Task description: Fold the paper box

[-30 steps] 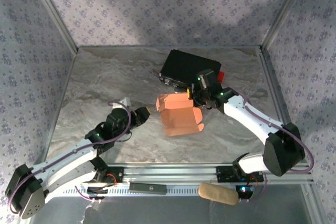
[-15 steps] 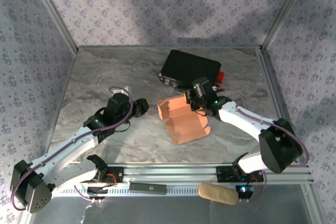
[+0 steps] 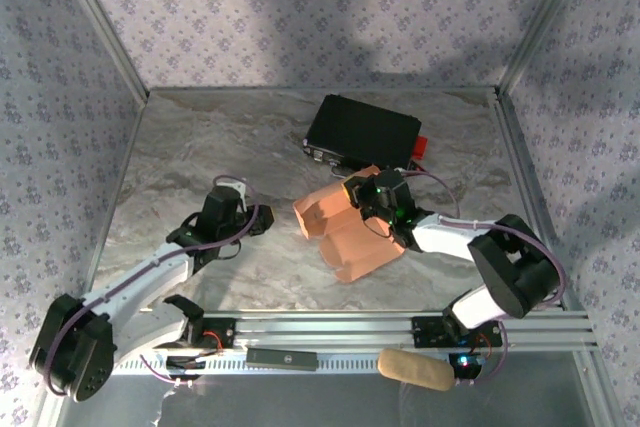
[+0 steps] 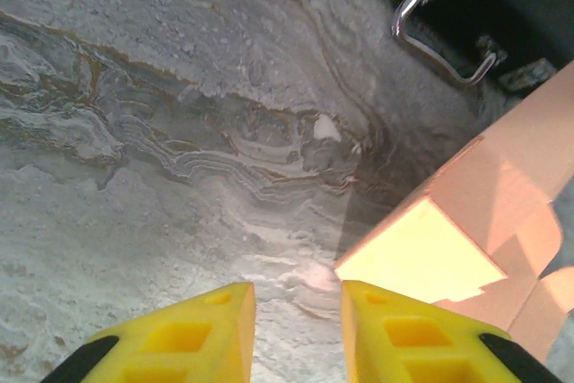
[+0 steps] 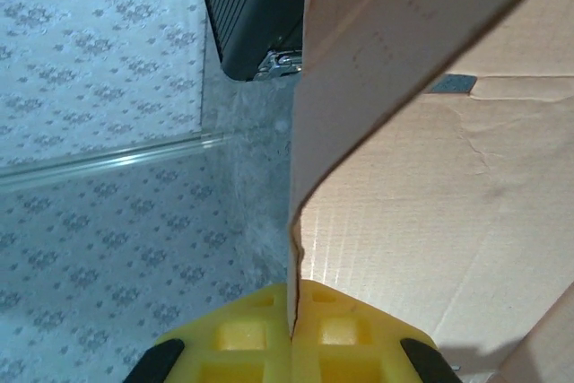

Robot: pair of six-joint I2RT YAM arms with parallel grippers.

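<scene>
The left arm point(image 3: 170, 262) has shifted its elbow a little away from the left wall since a second ago, and the left jaws sit about as far from the paper box point(image 3: 345, 237) as they did. They are released: in the left wrist view the yellow fingers point(image 4: 202, 334) stand apart with bare counter point(image 3: 220, 137) between them. In that view one pale, brightly lit end of the box lies ahead and to the right of these jaws, close but not touching. Beyond it is the metal handle point(image 4: 439, 38) of the black case point(image 3: 362, 132), whose lid is shut. The box has slid toward the near edge and turned since the earlier picture. It now lies half folded with one closed face toward the left jaws, and whether it holds anything cannot be told. The right jaws have moved only slightly and now sit at the middle of the box's far edge, just in front of the case. They are clenched on the box: the right wrist view shows a thin cardboard edge pinched between the two yellow pads point(image 5: 242, 334). A pink panel rises to the right of them, and the case's corner latch point(image 5: 278, 62) is ahead. The overhead view hides this pinch under the wrist.
</scene>
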